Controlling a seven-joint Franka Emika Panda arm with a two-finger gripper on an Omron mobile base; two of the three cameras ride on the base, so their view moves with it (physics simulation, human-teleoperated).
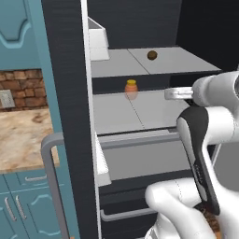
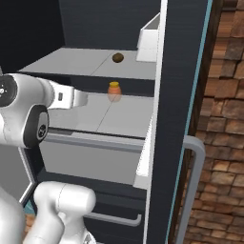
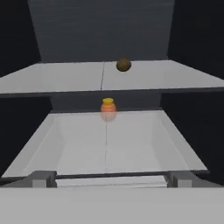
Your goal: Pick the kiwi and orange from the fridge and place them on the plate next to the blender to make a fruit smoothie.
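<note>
A: Where's the kiwi [image 3: 124, 64]?
B: On the fridge's [image 1: 70, 93] upper shelf [image 1: 154, 63], toward the back. A small orange jar [image 3: 108, 107] stands on the shelf below.
A: And the tool [image 3: 111, 180]?
B: Fingers spread wide, empty, at the lower shelf's front edge, well short of both.

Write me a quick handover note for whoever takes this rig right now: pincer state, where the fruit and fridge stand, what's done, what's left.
Pincer: open, empty, level with the front edge of the lower shelf inside the fridge, whose door stands open.
Kiwi: on the upper shelf, towards the back, untouched.
Jar: orange-and-yellow, on the lower shelf straight ahead of the pincer; this is not the orange fruit.
Done: fridge opened, arm brought up to the shelves.
Left: grab the kiwi, find and grab the orange, and set both on the plate by the blender.
</note>
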